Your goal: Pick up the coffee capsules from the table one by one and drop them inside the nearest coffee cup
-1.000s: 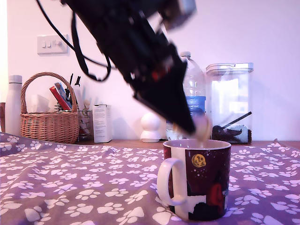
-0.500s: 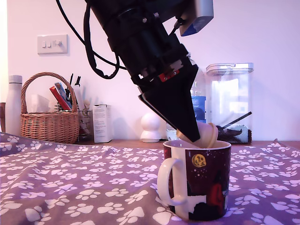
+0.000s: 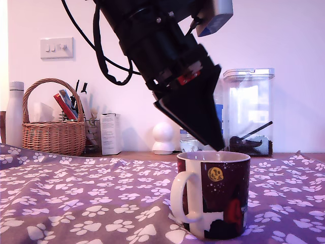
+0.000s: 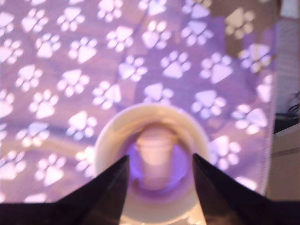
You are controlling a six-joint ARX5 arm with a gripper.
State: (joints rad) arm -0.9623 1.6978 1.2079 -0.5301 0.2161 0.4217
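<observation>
Paw-print table [image 3: 76,198]: no readable writing on cup [image 3: 216,195].

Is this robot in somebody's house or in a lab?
Probably a home: a wicker basket of odds and ends, a wall light switch and a paw-print tablecloth under the mug.

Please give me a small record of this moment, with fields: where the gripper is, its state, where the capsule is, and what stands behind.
gripper position: gripper just above the mug rim, pointing down into it
gripper state: open, nothing between the fingers
capsule: one capsule lies inside the mug, seen in the wrist view
surface: purple cloth with white paw prints
background: basket, clear container, white ornament
</observation>
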